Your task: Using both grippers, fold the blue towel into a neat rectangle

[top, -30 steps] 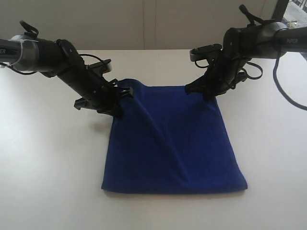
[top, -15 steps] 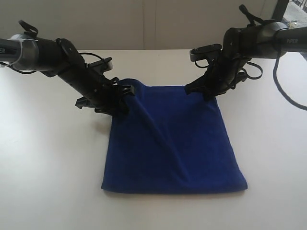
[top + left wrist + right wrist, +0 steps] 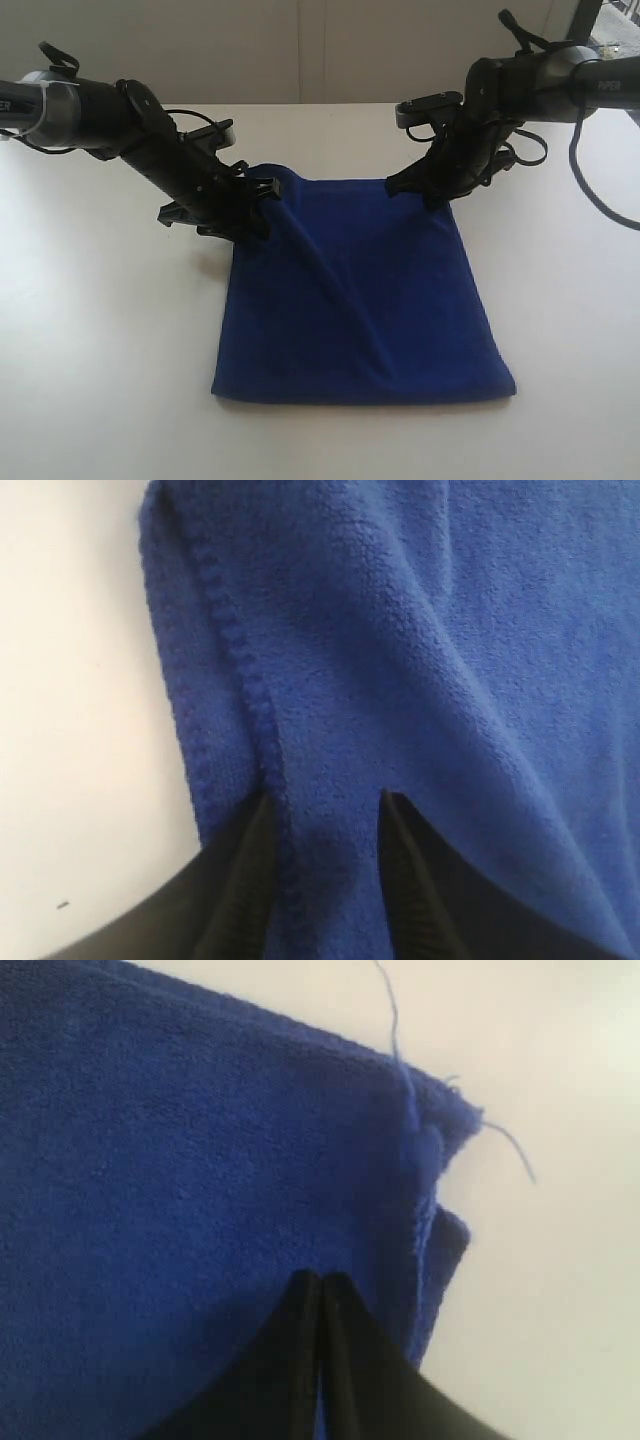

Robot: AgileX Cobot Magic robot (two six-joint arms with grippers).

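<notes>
The blue towel (image 3: 360, 300) lies folded on the white table (image 3: 100, 330) as a rough rectangle, with a diagonal crease running from its far left corner. My left gripper (image 3: 262, 200) is at that far left corner. In the left wrist view it (image 3: 325, 805) stands open, its fingers (image 3: 250, 870) apart with the towel's (image 3: 400, 630) stitched hem lying between them. My right gripper (image 3: 415, 190) is at the far right corner. In the right wrist view it (image 3: 322, 1280) is shut on the towel (image 3: 180, 1160), with a thin sliver of cloth between the fingertips.
Bare white table (image 3: 560, 300) surrounds the towel on all sides. A pale wall stands behind the table. Loose blue threads (image 3: 395, 1020) stick out from the far right corner, and a lower layer (image 3: 445, 1250) peeks out beside it.
The left gripper's fingers have spread apart at the far left corner, and that corner has settled slightly. The right arm and the rest of the towel have not moved.
</notes>
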